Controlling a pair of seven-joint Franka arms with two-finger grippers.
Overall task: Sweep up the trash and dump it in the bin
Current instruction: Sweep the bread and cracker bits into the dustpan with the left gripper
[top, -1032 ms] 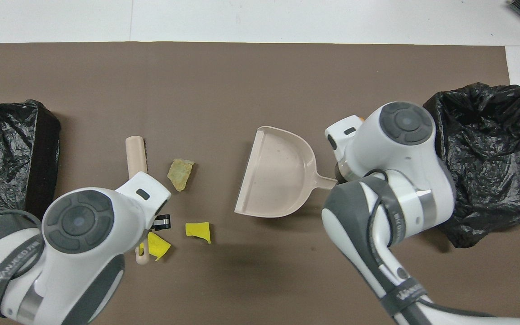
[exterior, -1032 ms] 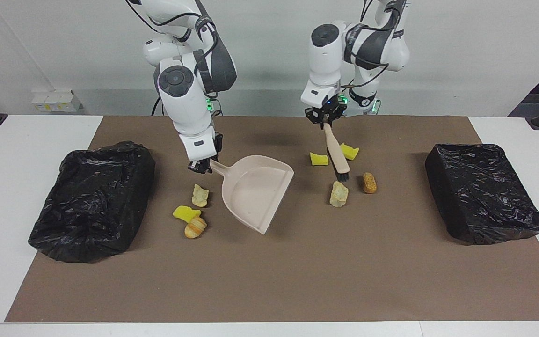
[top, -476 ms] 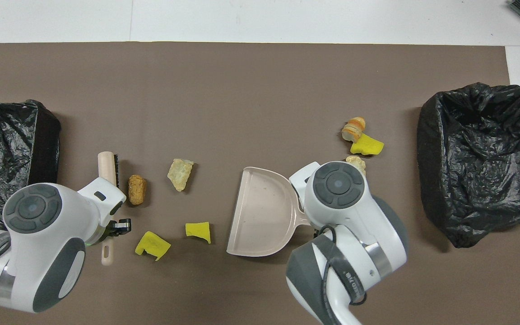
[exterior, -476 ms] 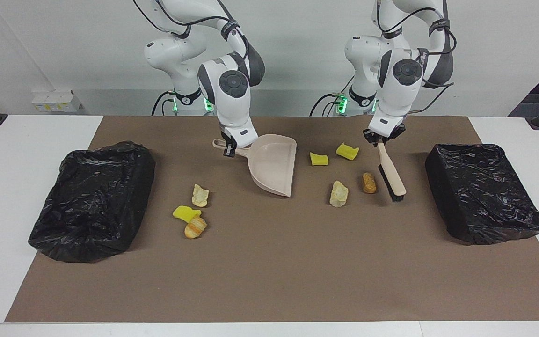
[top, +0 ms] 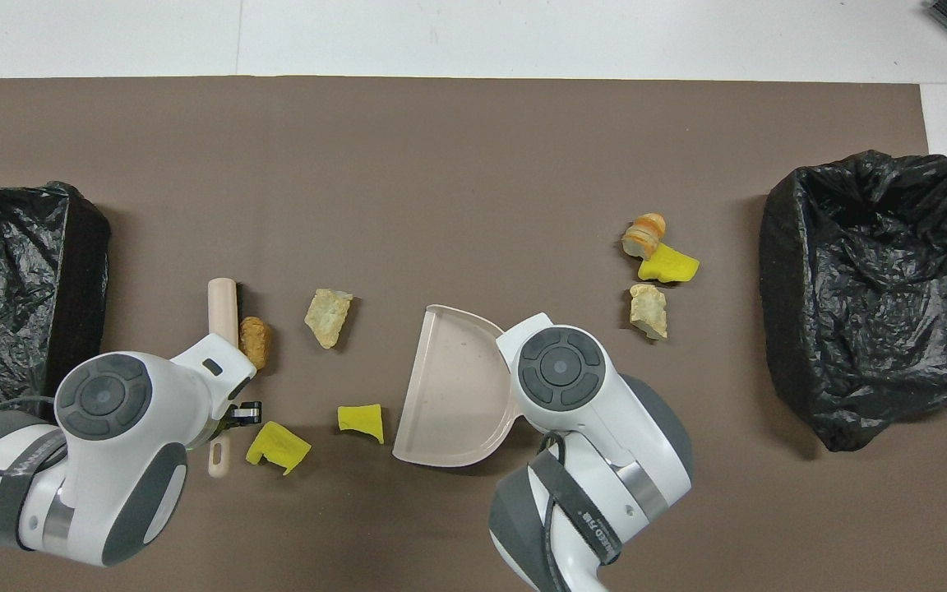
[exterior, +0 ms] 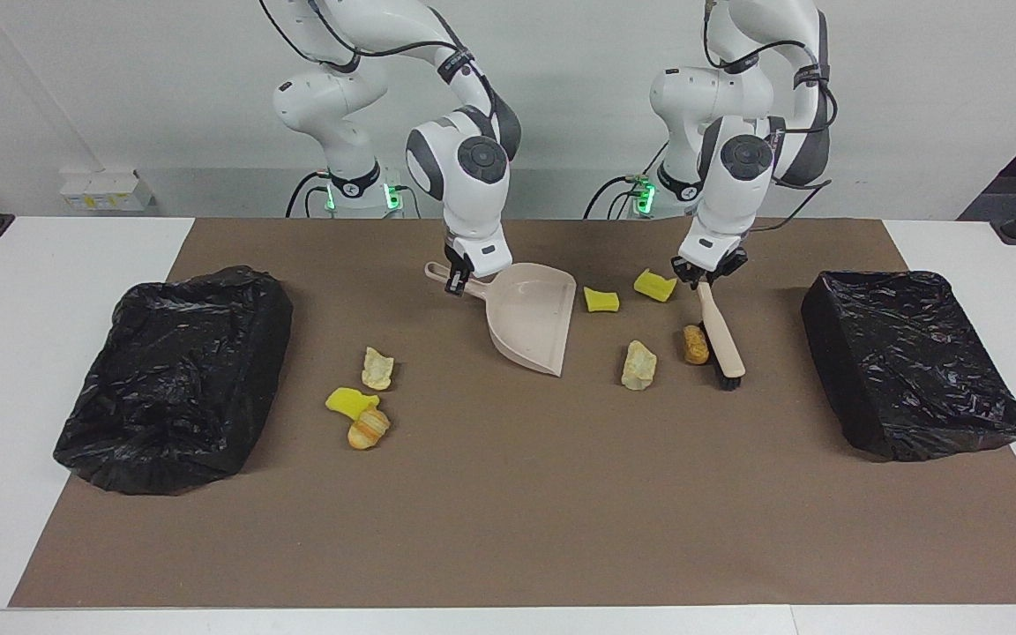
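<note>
My right gripper (exterior: 455, 282) is shut on the handle of the beige dustpan (exterior: 530, 317) (top: 453, 386), which rests on the mat with its mouth toward the left arm's end. My left gripper (exterior: 704, 275) is shut on the handle of the brush (exterior: 721, 335), whose bristles stand against a brown lump (exterior: 695, 344). A cream lump (exterior: 638, 365) and two yellow pieces (exterior: 601, 300) (exterior: 654, 285) lie between brush and dustpan. A cream lump (exterior: 377, 368), a yellow piece (exterior: 349, 402) and a striped brown lump (exterior: 369, 429) lie toward the right arm's end.
Two bins lined with black bags stand on the brown mat (exterior: 508, 529), one at the right arm's end (exterior: 173, 375) and one at the left arm's end (exterior: 909, 362). White table (exterior: 49, 291) shows around the mat.
The right gripper has swung the dustpan toward the left arm's end, close to a yellow piece. The left gripper has carried the brush out past the brown lump, then back against it.
</note>
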